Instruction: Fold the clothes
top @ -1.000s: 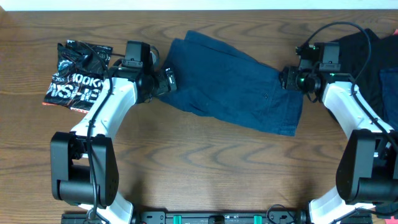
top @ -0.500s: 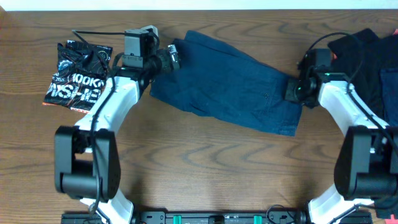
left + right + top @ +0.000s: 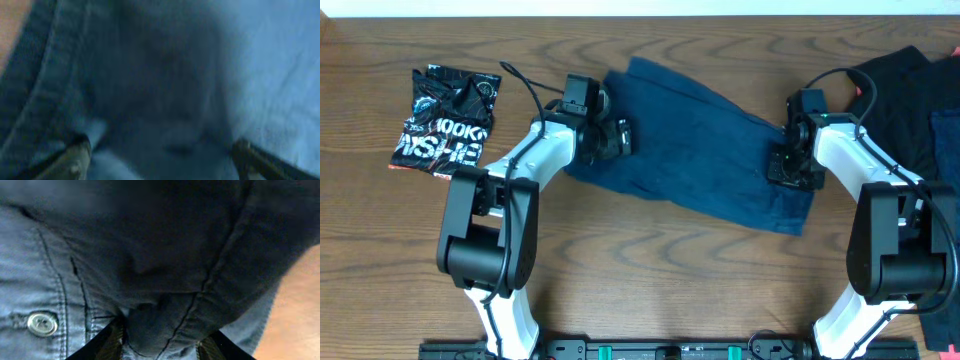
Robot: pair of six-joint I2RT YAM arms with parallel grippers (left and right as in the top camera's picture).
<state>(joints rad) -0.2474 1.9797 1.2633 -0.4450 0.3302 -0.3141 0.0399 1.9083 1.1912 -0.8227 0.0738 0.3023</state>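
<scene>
The brown wooden desk (image 3: pixel 640 290) fills the overhead view. Across its upper middle lies the plain dark navy-blue garment (image 3: pixel 700 150) of soft fabric with stitched seams, spread mostly flat and slanting down from upper left to lower right.

Two white arms reach in over it, the left arm (image 3: pixel 525 160) from the left side and the right arm (image 3: pixel 850 150) from the right. A plain black cloth (image 3: pixel 905 90) lies heaped at the desk's far right, behind the right arm. A crumpled black plastic bag with white lettering (image 3: pixel 445 120) sits at the far left, well apart from the navy garment.

The left hand (image 3: pixel 610 138) is down on the garment's left end. Seen from its wrist, the left hand (image 3: pixel 162 160) has its fingers spread wide, with blurred blue fabric (image 3: pixel 260 60) lying between and beyond them, not pinched.

The right hand (image 3: pixel 790 165) sits on the garment's right edge. From its wrist, the right hand (image 3: pixel 160 342) has its fingers on both sides of a raised fold of the navy fabric (image 3: pixel 150 245), not yet clamped on it.

A small silver button (image 3: pixel 42 323) shows just left of that fold.
</scene>
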